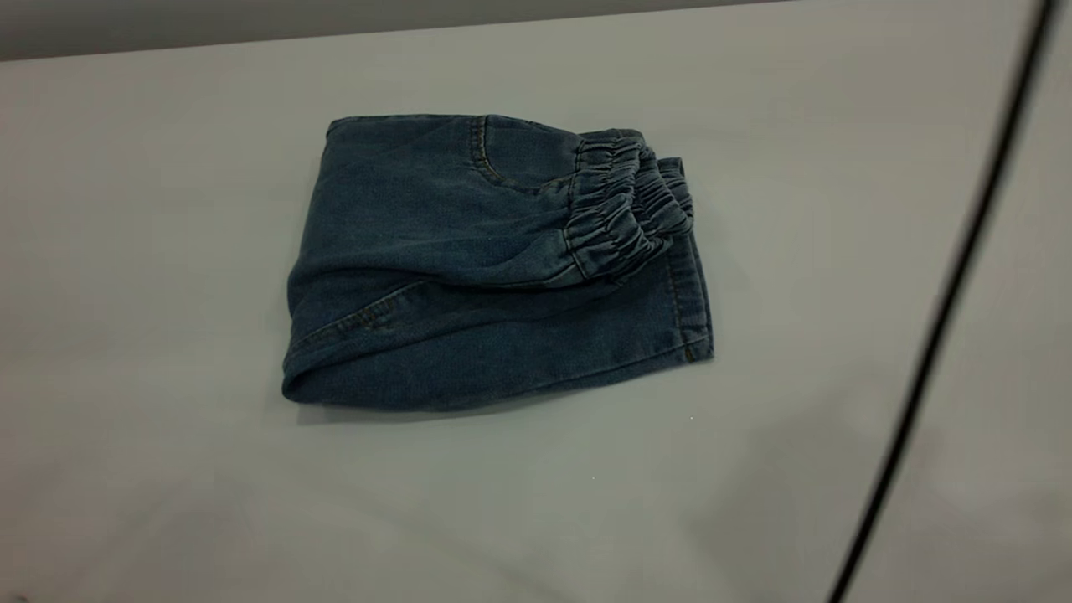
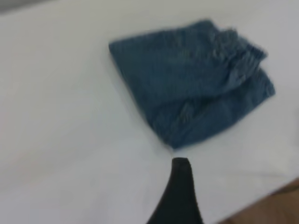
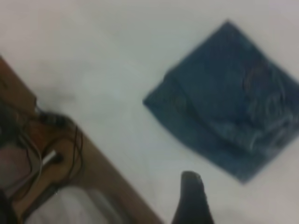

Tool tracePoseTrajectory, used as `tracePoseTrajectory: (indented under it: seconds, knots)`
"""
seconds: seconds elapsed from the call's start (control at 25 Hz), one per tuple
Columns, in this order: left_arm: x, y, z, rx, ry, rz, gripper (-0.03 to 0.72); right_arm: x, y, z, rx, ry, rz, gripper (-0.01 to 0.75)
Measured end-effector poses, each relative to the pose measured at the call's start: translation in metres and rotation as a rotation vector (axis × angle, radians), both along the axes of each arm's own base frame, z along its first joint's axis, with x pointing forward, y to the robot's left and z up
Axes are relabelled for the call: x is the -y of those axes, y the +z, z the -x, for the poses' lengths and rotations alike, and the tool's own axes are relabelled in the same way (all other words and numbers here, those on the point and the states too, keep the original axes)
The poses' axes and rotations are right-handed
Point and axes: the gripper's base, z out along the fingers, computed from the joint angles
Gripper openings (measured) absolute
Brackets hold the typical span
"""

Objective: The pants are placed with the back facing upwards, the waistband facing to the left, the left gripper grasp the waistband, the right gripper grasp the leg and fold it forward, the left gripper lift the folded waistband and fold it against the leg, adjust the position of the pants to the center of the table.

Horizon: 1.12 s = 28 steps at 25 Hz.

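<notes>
The pants (image 1: 469, 268) lie folded into a compact blue denim bundle in the middle of the table (image 1: 167, 251). The gathered waistband (image 1: 624, 205) rests on top at the bundle's right, over the leg (image 1: 586, 335), whose stitched hem (image 1: 691, 310) sticks out beneath it. Neither gripper appears in the exterior view. The left gripper (image 2: 229, 191) hangs back from the pants (image 2: 187, 79); one black finger (image 2: 180, 186) shows with bare table beside it. The right gripper (image 3: 233, 196) is likewise clear of the pants (image 3: 224, 98), with a single finger (image 3: 192, 196) in view and nothing held.
A thin black cable (image 1: 946, 318) crosses the table's right side diagonally. The table's edge shows in the left wrist view over a brown surface (image 2: 275, 205). A brown stand with tangled wires (image 3: 51, 154) sits past the table edge in the right wrist view.
</notes>
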Motion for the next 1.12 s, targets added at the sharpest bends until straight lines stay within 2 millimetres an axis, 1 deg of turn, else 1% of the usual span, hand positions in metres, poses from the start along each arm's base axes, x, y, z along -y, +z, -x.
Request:
tracePoseTrajectory:
  seconds: [0.12, 0.24, 0.4, 0.48, 0.64, 0.8, 1.0, 1.12]
  knots:
    - [-0.001, -0.025, 0.003, -0.063, 0.018, -0.005, 0.572, 0.016, -0.011, 0.018, 0.023, -0.01, -0.026, 0.437]
    - [-0.007, -0.044, 0.008, -0.094, 0.073, -0.023, 0.572, 0.035, -0.023, 0.038, 0.045, -0.018, -0.037, 0.437]
    - [-0.013, -0.059, 0.018, -0.083, 0.123, -0.026, 0.572, 0.059, -0.043, 0.061, 0.094, -0.034, -0.045, 0.437]
    - [-0.014, -0.061, 0.024, -0.056, 0.123, -0.017, 0.572, 0.072, -0.051, 0.073, 0.139, -0.045, -0.055, 0.437]
    - [-0.016, -0.066, 0.033, -0.011, 0.123, -0.004, 0.572, 0.098, -0.076, 0.098, 0.199, -0.059, -0.067, 0.437]
    - [-0.018, -0.065, 0.04, 0.047, 0.124, 0.014, 0.572, 0.119, -0.106, 0.121, 0.225, -0.064, -0.087, 0.437]
    - [-0.018, -0.064, 0.044, 0.071, 0.123, 0.022, 0.572, 0.136, -0.143, 0.143, 0.241, -0.063, -0.117, 0.437]
    - [-0.018, -0.064, 0.044, 0.071, 0.124, 0.022, 0.572, 0.147, -0.154, 0.156, 0.248, -0.056, -0.129, 0.437]
